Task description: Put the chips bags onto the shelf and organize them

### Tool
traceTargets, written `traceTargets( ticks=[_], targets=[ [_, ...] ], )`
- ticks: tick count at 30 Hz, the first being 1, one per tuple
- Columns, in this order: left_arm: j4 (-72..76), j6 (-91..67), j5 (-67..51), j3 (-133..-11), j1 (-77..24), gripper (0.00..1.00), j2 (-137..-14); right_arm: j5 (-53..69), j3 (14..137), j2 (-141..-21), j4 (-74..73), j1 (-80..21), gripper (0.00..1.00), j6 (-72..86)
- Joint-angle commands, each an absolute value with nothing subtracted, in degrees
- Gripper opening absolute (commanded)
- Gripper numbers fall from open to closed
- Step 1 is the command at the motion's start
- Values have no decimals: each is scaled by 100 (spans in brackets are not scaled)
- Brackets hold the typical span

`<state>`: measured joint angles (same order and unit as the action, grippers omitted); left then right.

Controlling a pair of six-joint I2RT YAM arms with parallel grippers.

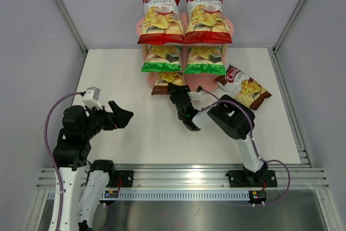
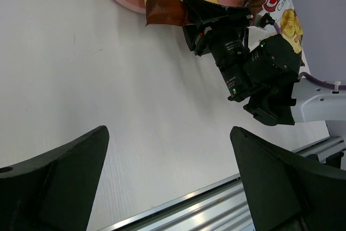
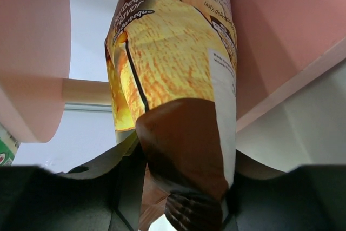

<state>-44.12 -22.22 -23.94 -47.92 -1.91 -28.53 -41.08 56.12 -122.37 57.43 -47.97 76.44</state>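
at the shelf, the right gripper is letting go of a brown bag's end.

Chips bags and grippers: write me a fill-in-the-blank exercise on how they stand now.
1. The red bags sit on the ____ tier of the shelf.
2. The right gripper is ____ on a brown bag.
3. The left gripper is ____ and holds nothing.
4. The other brown bag lies on the ____.
Missing: top; opening; open; table.
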Motion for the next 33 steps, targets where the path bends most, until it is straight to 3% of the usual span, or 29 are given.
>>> traceTargets(
  ticks=[1,23,30,33],
  targets=[
    [-4280,-2101,-2285,-4878,-255,99,-2804,-4491,6011,-12471,5493,-4869,50,7743],
    [-4298,-2074,-2127,-4781,-510,99,-2751,-4140,6759,-13061,5063,-4562,51,7629],
    [-4271,-2083,-2153,-4764,-510,99,-2777,-3973,6504,-12859,5194,-4535,59,7524],
    [-4263,-2092,-2153,-4746,-510,99,-2769,-3911,6311,-12692,5352,-4535,67,7462]
  ],
)
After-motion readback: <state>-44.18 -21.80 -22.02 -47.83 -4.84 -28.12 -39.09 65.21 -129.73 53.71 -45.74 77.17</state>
